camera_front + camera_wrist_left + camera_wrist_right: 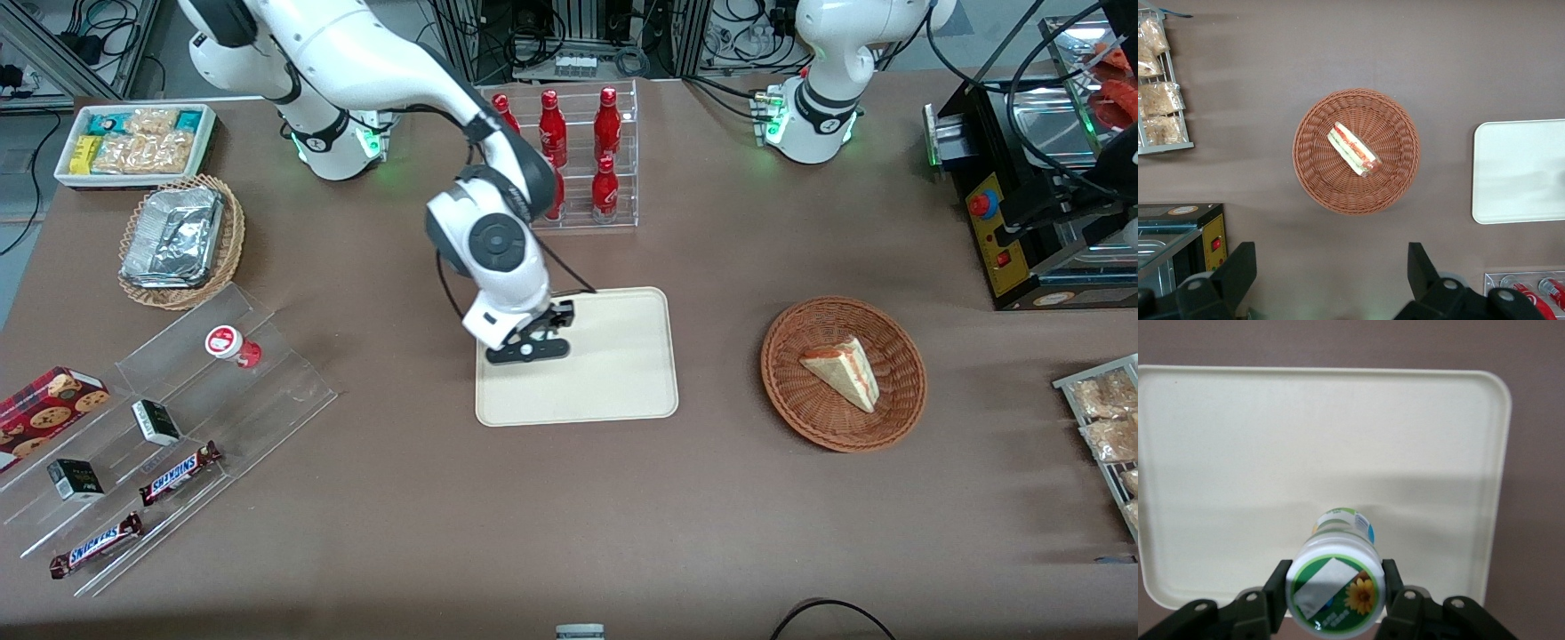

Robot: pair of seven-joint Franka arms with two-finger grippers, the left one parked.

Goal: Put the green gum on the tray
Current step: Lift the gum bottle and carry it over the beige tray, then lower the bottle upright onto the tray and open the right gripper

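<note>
The claw [1335, 603] grips the green gum [1336, 590] just below its lid, hovering above the tray [1218, 453]. The small rigid plastic bottle looks light and smooth, so a firm mid-body pinch suits it.

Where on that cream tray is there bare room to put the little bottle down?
Nearly everywhere: the tray holds nothing. The hand, shut on the green gum, hangs over the tray. Bare table separates the tray from the wicker basket; the cola rack crowds its farther edge.
</note>
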